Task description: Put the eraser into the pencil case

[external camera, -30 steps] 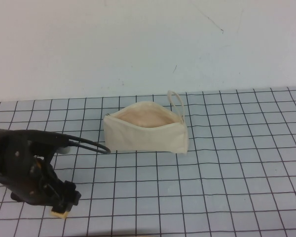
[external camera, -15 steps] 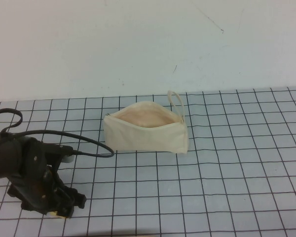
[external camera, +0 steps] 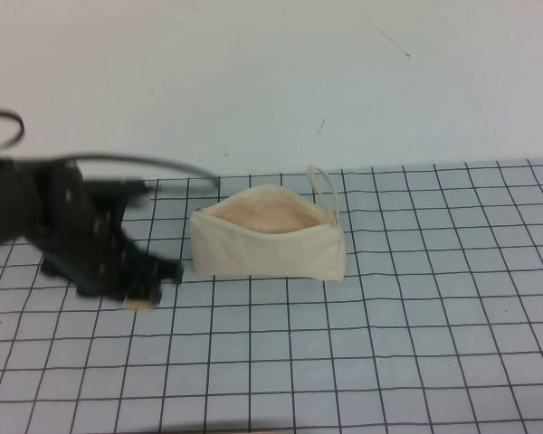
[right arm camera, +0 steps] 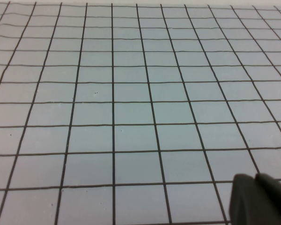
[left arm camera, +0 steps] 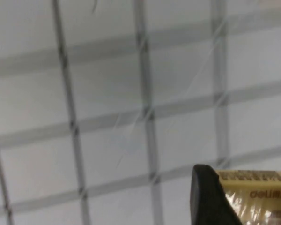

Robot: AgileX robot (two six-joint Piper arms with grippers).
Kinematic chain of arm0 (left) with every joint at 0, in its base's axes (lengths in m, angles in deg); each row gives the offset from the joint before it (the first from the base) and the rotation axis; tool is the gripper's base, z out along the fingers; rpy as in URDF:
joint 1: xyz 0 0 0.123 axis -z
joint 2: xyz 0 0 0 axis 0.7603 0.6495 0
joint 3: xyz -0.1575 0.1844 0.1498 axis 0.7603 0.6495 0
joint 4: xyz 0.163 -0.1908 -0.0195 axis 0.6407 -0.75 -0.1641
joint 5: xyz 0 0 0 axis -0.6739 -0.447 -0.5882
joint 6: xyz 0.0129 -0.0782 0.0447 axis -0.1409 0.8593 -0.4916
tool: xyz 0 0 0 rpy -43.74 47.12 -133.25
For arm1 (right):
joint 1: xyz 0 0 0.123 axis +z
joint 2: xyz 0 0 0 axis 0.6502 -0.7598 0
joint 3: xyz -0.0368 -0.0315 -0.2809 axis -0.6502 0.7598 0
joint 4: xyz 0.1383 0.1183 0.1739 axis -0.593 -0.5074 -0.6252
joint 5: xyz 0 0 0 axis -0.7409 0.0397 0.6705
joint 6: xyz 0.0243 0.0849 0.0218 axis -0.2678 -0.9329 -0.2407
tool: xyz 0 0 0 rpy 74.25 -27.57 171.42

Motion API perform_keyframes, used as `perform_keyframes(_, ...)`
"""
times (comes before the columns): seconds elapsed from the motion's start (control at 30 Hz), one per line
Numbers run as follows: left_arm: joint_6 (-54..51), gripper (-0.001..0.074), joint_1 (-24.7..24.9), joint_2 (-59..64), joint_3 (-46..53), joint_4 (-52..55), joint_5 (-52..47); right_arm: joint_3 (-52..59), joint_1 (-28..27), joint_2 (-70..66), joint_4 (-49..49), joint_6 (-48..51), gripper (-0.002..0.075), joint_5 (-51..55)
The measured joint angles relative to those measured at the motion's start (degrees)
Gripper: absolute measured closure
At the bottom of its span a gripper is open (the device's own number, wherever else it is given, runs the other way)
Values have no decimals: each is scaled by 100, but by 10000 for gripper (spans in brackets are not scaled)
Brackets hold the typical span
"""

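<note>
The pencil case (external camera: 270,242) is a cream-white pouch standing open in the middle of the grid mat, peach lining up, loop strap at its right end. My left gripper (external camera: 143,291) hangs above the mat just left of the pouch, shut on the eraser (external camera: 141,303), a tiny tan-yellow block with dark print. In the left wrist view the eraser (left arm camera: 255,197) sits against a black finger (left arm camera: 207,197), lifted over the mat. My right gripper (right arm camera: 262,199) shows only in its wrist view, fingers together over bare mat. It is out of the high view.
A grey grid mat (external camera: 416,316) covers the table, with a white wall behind it. The left arm's black cable (external camera: 118,161) arcs above the arm toward the pouch.
My left gripper has risen from the near-left mat and moved away and to the right, toward the pouch, carrying the eraser. The pouch has not moved.
</note>
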Motion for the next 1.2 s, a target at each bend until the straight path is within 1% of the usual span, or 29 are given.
perform_keyframes(0.07, -44, 453, 0, 0, -521, -292, -66, 0, 0, 0, 0, 0, 729, 0)
perform_keyframes(0.17, -199, 453, 0, 0, -1259, -951, 152, 0, 0, 0, 0, 0, 729, 0)
perform_keyframes(0.23, -692, 453, 33, 34, -1586, -1448, 476, 0, 0, 0, 0, 0, 729, 0)
perform_keyframes(0.4, -1847, 453, 269, 344, -1879, -2244, 1237, 0, 0, 0, 0, 0, 729, 0)
perform_keyframes(0.53, -2349, 450, 480, 827, -1879, -2391, 1632, 0, 0, 0, 0, 0, 729, 0)
perform_keyframes(0.7, -2471, 332, 574, 1111, -1879, -2392, 1475, 0, 0, 0, 0, 0, 729, 0)
perform_keyframes(0.77, -2441, 331, 574, 1080, -1930, -2282, 1352, 0, 0, 0, 0, 0, 729, 0)
perform_keyframes(0.8, -2366, 357, 552, 1031, -1969, -2234, 1272, 0, 0, 0, 0, 0, 729, 0)
perform_keyframes(0.83, -2272, 402, 534, 941, -2001, -2196, 1199, 0, 0, 0, 0, 0, 729, 0)
perform_keyframes(0.93, -2194, 602, 470, 525, -2032, -2050, 1098, 0, 0, 0, 0, 0, 729, 0)
perform_keyframes(1.0, -2171, 673, 460, 107, -2032, -1831, 1057, 0, 0, 0, 0, 0, 729, 0)
perform_keyframes(1.1, -2003, 717, 448, -570, -2036, -1275, 1022, 0, 0, 0, 0, 0, 729, 0)
perform_keyframes(1.2, -1678, 729, 440, -1245, -2045, -555, 932, 0, 0, 0, 0, 0, 729, 0)
